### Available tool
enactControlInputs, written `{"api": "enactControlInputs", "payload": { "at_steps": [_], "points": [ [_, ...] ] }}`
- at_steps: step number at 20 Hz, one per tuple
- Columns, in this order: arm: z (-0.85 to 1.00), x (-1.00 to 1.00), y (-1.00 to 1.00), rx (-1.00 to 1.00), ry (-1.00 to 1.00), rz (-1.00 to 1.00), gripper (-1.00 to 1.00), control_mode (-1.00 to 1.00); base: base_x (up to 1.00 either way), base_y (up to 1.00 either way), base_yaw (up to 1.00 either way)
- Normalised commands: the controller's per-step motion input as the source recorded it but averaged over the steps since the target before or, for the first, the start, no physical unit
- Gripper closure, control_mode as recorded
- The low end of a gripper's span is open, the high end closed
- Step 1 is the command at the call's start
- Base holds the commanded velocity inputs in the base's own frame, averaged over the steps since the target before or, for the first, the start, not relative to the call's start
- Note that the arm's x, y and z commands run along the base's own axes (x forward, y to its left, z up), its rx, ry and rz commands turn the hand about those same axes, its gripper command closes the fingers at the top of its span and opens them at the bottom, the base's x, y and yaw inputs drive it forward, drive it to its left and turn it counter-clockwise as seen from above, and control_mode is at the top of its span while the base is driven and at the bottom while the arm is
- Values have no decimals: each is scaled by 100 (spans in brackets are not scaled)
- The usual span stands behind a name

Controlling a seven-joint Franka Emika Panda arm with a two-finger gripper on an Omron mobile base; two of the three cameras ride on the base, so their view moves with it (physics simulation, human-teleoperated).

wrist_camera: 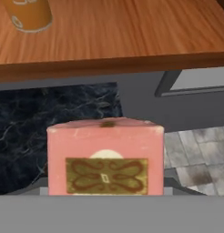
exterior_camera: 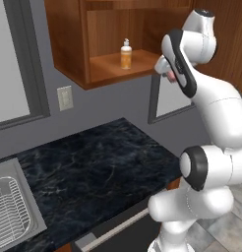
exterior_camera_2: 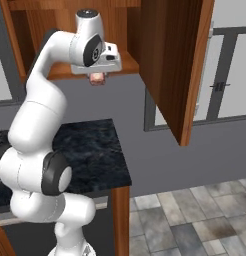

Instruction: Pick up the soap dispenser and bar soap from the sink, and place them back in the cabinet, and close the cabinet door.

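1. The gripper (exterior_camera_2: 97, 79) is clamped on the bar soap (wrist_camera: 105, 157), which sits square between its jaws, its patterned face toward the hand camera.
2. The soap hangs just outside the front edge of the cabinet (exterior_camera: 74, 54) floor.
3. The soap dispenser (exterior_camera: 126, 54) stands upright on that floor, at about 11 o'clock from the soap in the hand view.
4. The arm reaches up from the base, elbow bent, hand level at the cabinet opening.
5. The cabinet door (exterior_camera_2: 177, 65) stands open at 3 o'clock of the hand in the right base view.
6. The sink (exterior_camera: 15, 206) lies at 8 o'clock in the left base view.
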Motion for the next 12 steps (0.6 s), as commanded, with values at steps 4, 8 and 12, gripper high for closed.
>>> {"api": "enactControlInputs", "payload": {
  "at_steps": [4, 8, 12],
  "points": [
    [18, 45, 0, 0, -5, 4, 100, -100, 0, 0, 0],
    [8, 40, 0, 0, -1, 0, 100, -100, 0, 0, 0],
    [0, 31, 0, 0, -5, 0, 100, -100, 0, 0, 0]
  ]
}}
